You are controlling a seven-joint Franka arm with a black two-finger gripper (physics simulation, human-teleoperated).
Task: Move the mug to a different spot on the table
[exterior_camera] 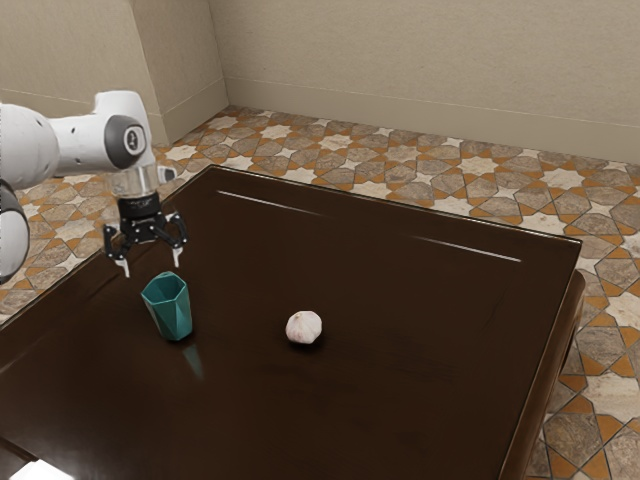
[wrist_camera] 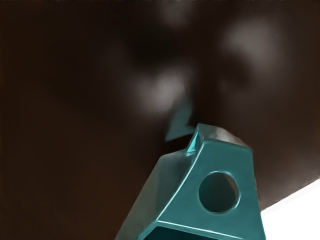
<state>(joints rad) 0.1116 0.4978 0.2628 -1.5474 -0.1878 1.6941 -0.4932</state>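
1. Closest in: see the tool (exterior_camera: 150, 266) spread open and empty, hanging just above the mug (exterior_camera: 167, 305) and a little toward the exterior view's left of its rim. No contact yet.
2. Find the mug upright on the table (exterior_camera: 420, 400), on the side toward the exterior view's left. Teal, faceted, narrowing toward the base. In the wrist view, right under the hand (wrist_camera: 210, 195), with a flat handle (wrist_camera: 218, 191) pierced by a round hole.
3. Risk on the way down: clipping the rim with one side of the tool and tipping the mug over, because of that offset. Probably calls for centring first, then lowering.
4. Risk on closing: sliding along the slanted facets, or pinching the handle instead of the body and twisting the mug. A judgement only.
5. Risk at the near edge: shoving the mug toward the pale strip (wrist_camera: 300, 212) past the table's edge in the wrist view, not far from the mug, and so risking a fall.
6. Farther out: mind the small white bulb (exterior_camera: 304, 326), perhaps garlic, lying well apart from the mug toward the exterior view's right. Likely to roll on any brush from a low carry.
7. Farthest: plenty of bare dark table beyond the bulb, toward the far side and the exterior view's right. Best room there, short of the edges, with only tiled floor (exterior_camera: 600, 300) past them.
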